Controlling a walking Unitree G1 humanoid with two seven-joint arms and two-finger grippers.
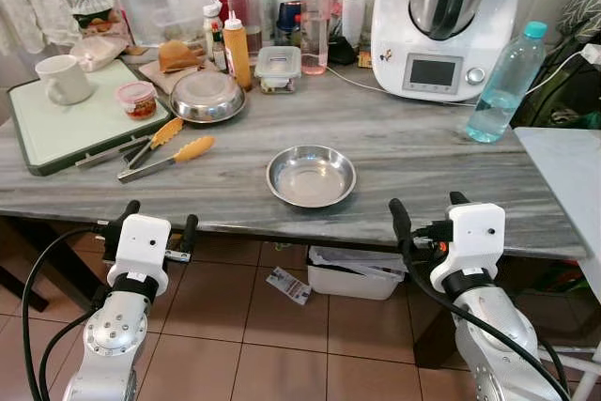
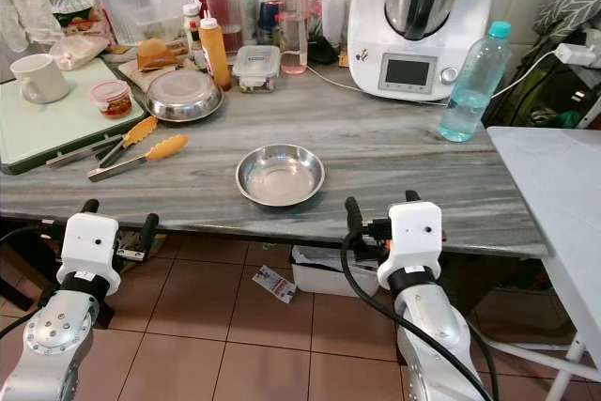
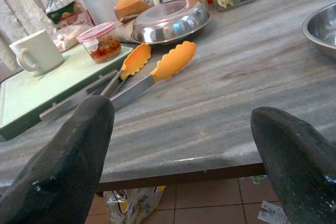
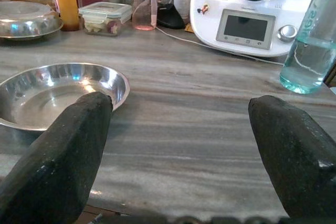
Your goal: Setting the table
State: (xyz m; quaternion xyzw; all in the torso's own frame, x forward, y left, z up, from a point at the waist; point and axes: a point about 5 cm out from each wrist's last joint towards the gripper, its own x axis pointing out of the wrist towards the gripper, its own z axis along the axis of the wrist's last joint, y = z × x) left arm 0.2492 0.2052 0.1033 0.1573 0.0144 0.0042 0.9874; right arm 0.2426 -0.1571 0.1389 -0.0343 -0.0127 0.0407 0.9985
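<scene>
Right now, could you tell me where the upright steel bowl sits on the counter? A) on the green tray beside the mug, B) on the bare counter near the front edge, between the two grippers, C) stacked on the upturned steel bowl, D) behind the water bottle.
B: the upright steel bowl rests alone on the bare counter, ahead of and between the left gripper and right gripper.

White food processor (image 1: 444, 21) at the back of the grey counter (image 1: 423, 152), clear water bottle with teal cap (image 1: 504, 84) just to its right. Pink bottle (image 1: 315, 12), lidded food container (image 1: 278, 69) and orange sauce bottle (image 1: 237, 52) line the back edge. Under the counter: white bin (image 1: 352, 272) and paper scrap (image 1: 288, 285) on the tiled floor.
</scene>
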